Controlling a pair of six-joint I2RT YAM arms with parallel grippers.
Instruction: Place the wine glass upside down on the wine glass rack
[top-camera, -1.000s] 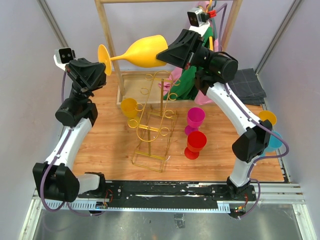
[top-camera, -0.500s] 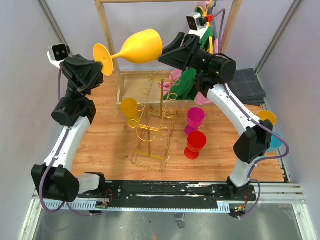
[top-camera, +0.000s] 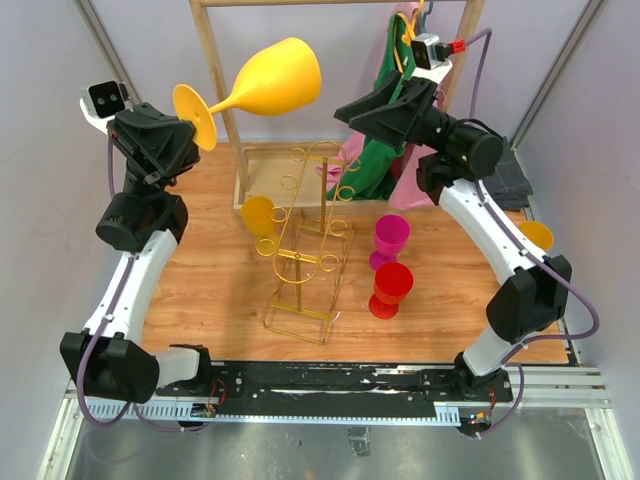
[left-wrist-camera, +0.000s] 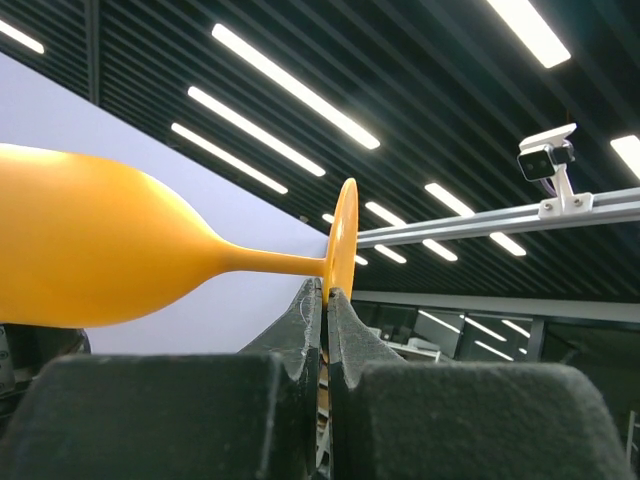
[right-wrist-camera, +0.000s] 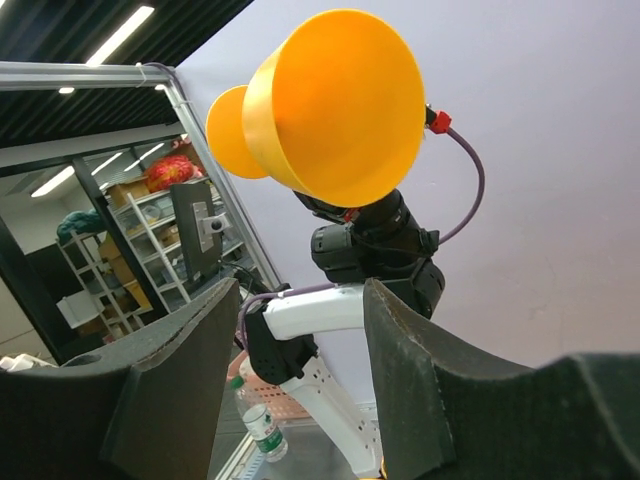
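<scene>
The yellow wine glass (top-camera: 280, 75) hangs in the air at the back left, lying sideways with its bowl tilted up to the right. My left gripper (top-camera: 192, 135) is shut on the rim of its foot (left-wrist-camera: 343, 240), and the stem and bowl (left-wrist-camera: 90, 250) stretch out to the left in the left wrist view. My right gripper (top-camera: 345, 113) stands open to the right of the bowl, apart from it. From the right wrist I look into the glass's open mouth (right-wrist-camera: 340, 100) above my empty right gripper (right-wrist-camera: 300, 290). The gold wire wine glass rack (top-camera: 305, 240) stands mid-table below.
A small yellow glass (top-camera: 258, 213) sits at the rack's left arms. A magenta glass (top-camera: 391, 237) and a red glass (top-camera: 391, 287) stand right of the rack. A wooden rail frame (top-camera: 215, 70) with hanging clothes (top-camera: 385, 150) is behind. A dark cloth (top-camera: 500, 170) lies back right.
My right gripper opened, let go of the bowl and drew back to the right. The left arm lifted the glass up and to the left, tilting the bowl upward.
</scene>
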